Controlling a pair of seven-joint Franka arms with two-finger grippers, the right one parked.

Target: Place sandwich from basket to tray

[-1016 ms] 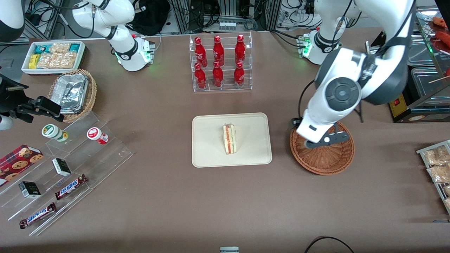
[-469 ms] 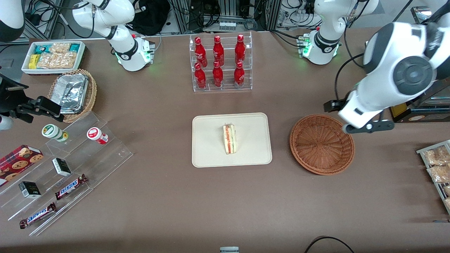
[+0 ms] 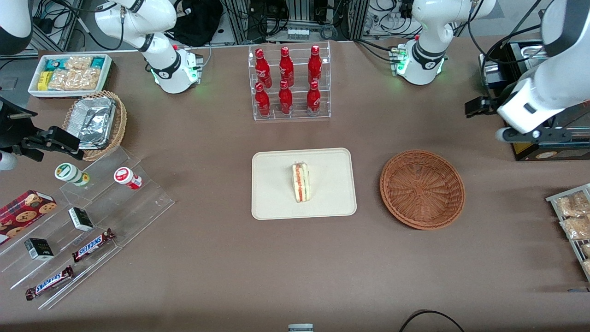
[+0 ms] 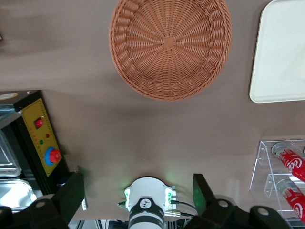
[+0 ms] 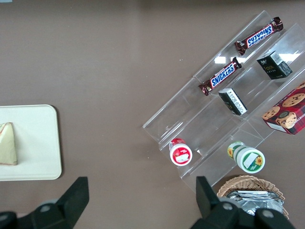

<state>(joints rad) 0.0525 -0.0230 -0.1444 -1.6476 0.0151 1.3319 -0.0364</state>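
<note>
**Supervisor:** How far along are we?

**Me:** As I read it, the job is done. The sandwich (image 3: 301, 182) lies on the tray (image 3: 272, 203), around its middle. The basket (image 3: 421, 189) sits on the counter (image 3: 221, 267) beside the tray, toward the working arm's end, and I see nothing in it; its woven bottom is bare in the wrist view too (image 4: 170, 44). I'd say all that remains is parking the arm.

**Supervisor:** And the pincer?

**Me:** The pincer (image 3: 530, 134) is up over the counter's edge at the working arm's end, farther from the front camera than the basket and well apart from it, next to the black control box (image 4: 40, 143). In the wrist view its two fingers (image 4: 72, 193) stand wide apart with nothing between them, so I call it fully spread and holding nothing.

**Supervisor:** How does the sandwich lie?

**Me:** Its long axis runs near to far, in line with the tray's short side. The cut face with the red and green layers is turned up toward the camera, with the wider end nearer the front camera and the narrower end pointing away toward the bottle rack (image 3: 289, 83).
</note>
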